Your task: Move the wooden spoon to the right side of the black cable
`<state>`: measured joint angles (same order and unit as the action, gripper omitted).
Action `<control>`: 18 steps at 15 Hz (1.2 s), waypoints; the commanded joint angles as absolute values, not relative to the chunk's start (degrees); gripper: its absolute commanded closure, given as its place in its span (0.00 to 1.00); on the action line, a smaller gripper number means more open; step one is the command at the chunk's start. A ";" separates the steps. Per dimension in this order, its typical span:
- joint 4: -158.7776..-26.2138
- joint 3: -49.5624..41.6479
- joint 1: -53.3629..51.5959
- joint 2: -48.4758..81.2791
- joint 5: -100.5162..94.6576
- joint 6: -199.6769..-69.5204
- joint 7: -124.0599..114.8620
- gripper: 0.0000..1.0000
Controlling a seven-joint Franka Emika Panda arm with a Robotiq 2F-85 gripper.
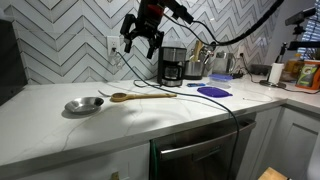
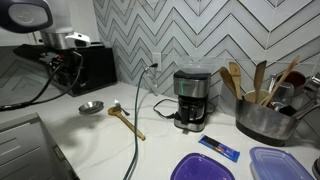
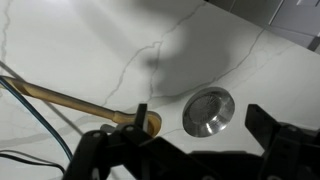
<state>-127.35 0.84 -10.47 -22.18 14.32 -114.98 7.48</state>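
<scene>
Hovering tool point(image 1: 142, 50), jaws spread, wooden spoon point(image 1: 140, 96) beneath

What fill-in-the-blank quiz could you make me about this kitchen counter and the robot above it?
1. The wooden spoon lies flat on the white ____.
2. Beside its oval end sits a small round ____ bowl.
3. The black cable runs up to a wall ____.
4. The gripper hangs above the spoon, holding nothing, its fingers ____.

Missing words: counter; metal; outlet; open.
</scene>
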 commanded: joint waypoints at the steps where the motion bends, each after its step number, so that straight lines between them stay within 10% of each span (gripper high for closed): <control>1: -123.41 0.39 -10.70 -17.30 13.76 -110.88 17.32 0.00; 18: -107.65 1.57 -4.73 4.35 -4.94 -106.47 55.81 0.00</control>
<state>-108.56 0.81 -6.48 2.22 -3.34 -107.45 50.26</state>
